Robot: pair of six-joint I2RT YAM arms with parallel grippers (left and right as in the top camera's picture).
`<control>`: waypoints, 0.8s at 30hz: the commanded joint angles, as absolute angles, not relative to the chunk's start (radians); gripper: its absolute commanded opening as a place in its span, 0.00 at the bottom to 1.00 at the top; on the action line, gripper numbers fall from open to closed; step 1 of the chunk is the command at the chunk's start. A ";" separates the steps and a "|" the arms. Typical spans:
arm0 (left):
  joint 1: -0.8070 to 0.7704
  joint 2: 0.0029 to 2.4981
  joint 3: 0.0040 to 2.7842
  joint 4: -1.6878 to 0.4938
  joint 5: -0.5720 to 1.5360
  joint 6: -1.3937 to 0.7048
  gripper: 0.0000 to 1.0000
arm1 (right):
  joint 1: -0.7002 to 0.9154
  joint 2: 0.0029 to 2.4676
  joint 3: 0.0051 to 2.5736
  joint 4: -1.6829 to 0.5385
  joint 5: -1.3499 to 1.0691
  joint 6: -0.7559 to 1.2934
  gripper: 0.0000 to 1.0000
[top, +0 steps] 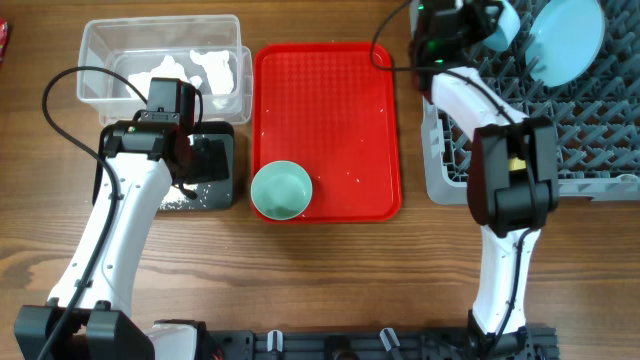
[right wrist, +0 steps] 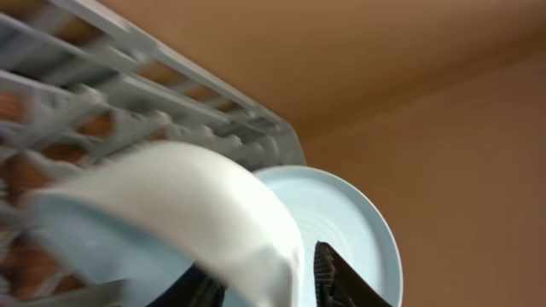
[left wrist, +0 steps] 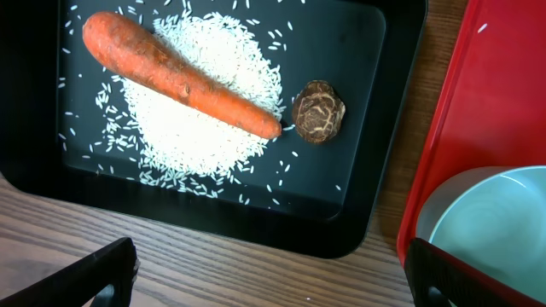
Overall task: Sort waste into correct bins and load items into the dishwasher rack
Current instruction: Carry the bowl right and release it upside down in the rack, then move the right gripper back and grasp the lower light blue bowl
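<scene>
My left gripper (top: 212, 162) (left wrist: 273, 286) is open and empty, low over the black tray (top: 222, 192) (left wrist: 388, 128). The tray holds an orange carrot (left wrist: 179, 77), white rice (left wrist: 200, 128) and a brown lump (left wrist: 318, 111). The clear tub (top: 100, 50) holds white napkins (top: 205, 70). A pale green bowl (top: 281, 190) (left wrist: 490, 230) sits on the red tray's front left corner. My right gripper (top: 492, 25) (right wrist: 273, 286) is opening around the rim of a light-blue bowl (top: 506, 28) (right wrist: 188, 200) over the grey rack (top: 600, 150) (right wrist: 102, 102). The light-blue plate (top: 568, 40) (right wrist: 358, 222) stands in the rack.
The flat red serving tray (top: 330, 110) (left wrist: 486, 94) lies between the bins and the rack. A bit of yellow (top: 517, 163) shows in the rack behind my right arm. A red scrap (top: 4, 40) lies at the far left edge. No spoon is in view.
</scene>
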State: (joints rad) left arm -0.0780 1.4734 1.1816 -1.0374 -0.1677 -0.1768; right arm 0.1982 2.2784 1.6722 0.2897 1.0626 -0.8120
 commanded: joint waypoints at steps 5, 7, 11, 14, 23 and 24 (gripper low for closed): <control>-0.074 1.460 1.192 -1.037 -0.177 -0.163 1.00 | 0.254 2.300 1.680 0.291 1.111 -0.812 0.83; -0.074 1.460 1.192 -1.037 -0.177 -0.164 1.00 | 0.255 2.299 1.680 0.291 1.126 -0.812 0.85; -0.074 1.460 1.192 -1.037 -0.177 -0.164 1.00 | 0.260 2.297 1.680 0.326 1.153 -0.721 0.96; -0.074 1.460 1.192 -1.037 -0.177 -0.163 1.00 | 0.294 2.280 1.680 0.329 1.139 -0.647 1.00; -0.074 1.460 1.192 -1.037 -0.177 -0.164 1.00 | 0.457 2.249 1.680 0.227 1.010 -0.493 1.00; -0.074 1.460 1.192 -1.037 -0.177 -0.163 1.00 | 0.472 2.249 1.680 0.171 0.982 -0.444 1.00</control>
